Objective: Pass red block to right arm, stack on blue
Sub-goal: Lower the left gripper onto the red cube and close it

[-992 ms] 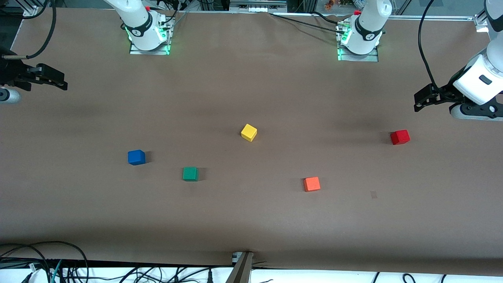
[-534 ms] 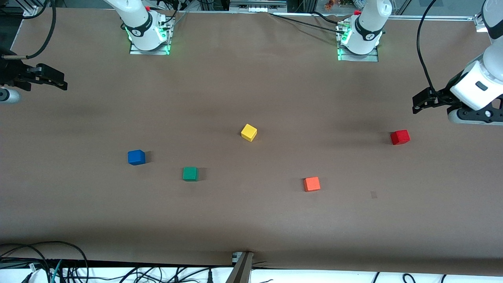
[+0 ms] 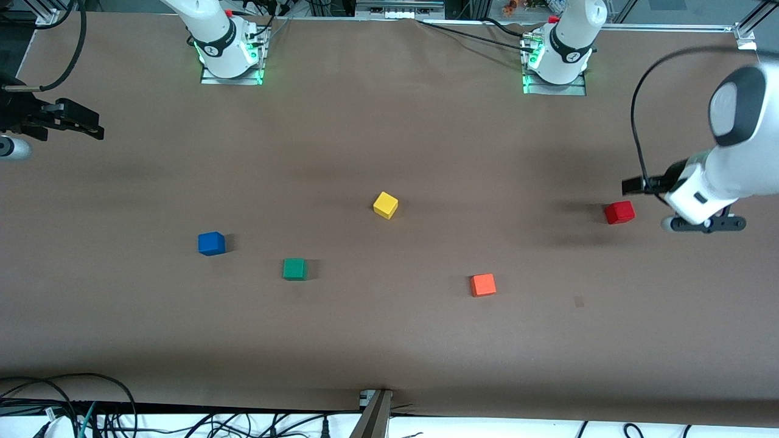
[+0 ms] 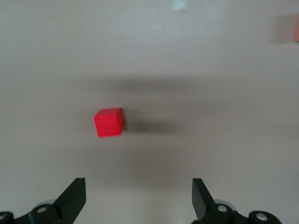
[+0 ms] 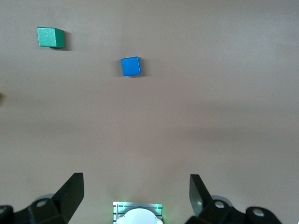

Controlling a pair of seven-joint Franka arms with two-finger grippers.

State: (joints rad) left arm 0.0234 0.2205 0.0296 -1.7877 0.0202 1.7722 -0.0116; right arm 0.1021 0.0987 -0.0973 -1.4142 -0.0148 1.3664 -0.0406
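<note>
Front view: five small cubes lie well apart on the brown tabletop (image 3: 389, 340). The red block (image 3: 619, 212) sits toward the left arm's end of the tabletop, resting flat with nothing touching it. The left gripper (image 3: 634, 184) hangs in the air just beside it, over bare tabletop at that end. The blue cube (image 3: 211, 243) lies toward the right arm's end, with the green cube (image 3: 294, 269) beside it and slightly nearer the front camera. The yellow cube (image 3: 385, 205) sits near the middle of the tabletop, farther from the camera than the green one. The orange-red cube (image 3: 482, 285) lies between the middle and the red block, nearest of all to the front edge. The right gripper (image 3: 91, 128) waits above the tabletop's edge at the right arm's end, well apart from the blue cube.

Left wrist view: the left gripper (image 4: 139, 190) has its jaws spread wide with nothing between them. The red block (image 4: 109, 122) stands on the tabletop ahead of the fingertips (image 4: 77, 193), clear of both, casting a soft shadow to one side.

Right wrist view: the right gripper (image 5: 136, 187) also holds its jaws wide apart and empty. The blue cube (image 5: 131, 66) and the green cube (image 5: 50, 37) lie on the tabletop well ahead of it.
</note>
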